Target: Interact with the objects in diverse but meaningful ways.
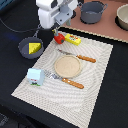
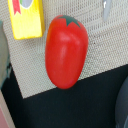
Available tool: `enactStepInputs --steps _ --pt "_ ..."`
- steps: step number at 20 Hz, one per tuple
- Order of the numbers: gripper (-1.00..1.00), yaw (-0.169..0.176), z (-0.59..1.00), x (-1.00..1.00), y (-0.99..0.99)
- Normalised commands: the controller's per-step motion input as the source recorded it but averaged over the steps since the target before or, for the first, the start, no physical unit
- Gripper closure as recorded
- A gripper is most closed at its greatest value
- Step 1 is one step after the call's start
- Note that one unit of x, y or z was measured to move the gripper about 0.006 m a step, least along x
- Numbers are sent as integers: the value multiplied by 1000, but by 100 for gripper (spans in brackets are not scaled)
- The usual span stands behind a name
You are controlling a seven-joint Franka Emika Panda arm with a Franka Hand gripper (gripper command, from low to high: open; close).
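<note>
A: One target right now — the red tomato. My claw hangs right over it at the far corner of the placemat. I read this as the approach-to-grasp step.

B: Claw state?

A: Open. The exterior view blurs the fingers, but they look spread. Nothing looks held; the tomato lies on the mat.

B: Next move needs what?

A: Straight descent, fingers straddling the tomato's narrow width. It's rounded and smooth, so I judge it could roll or squirt out if I pinch off-centre.

B: Crowding near the tomato?

A: Yellow box just beside it, nearly touching in the wrist view. Mat edge runs close by the tomato, dark table beyond. Frying pan with the cheese wedge sits near, off the mat.

B: Open room?

A: Wooden plate, well away from the tomato, looks bare; knife and fork flank it. Milk carton is further still. Grey pot stands beyond the tomato on the pink board.
</note>
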Motion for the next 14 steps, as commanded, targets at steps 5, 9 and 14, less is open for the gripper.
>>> enactStepInputs --steps 5,9,14 --pt "-100 1 -285 0 135" --pt "-100 0 -311 0 96" --pt "-100 0 -317 21 43"
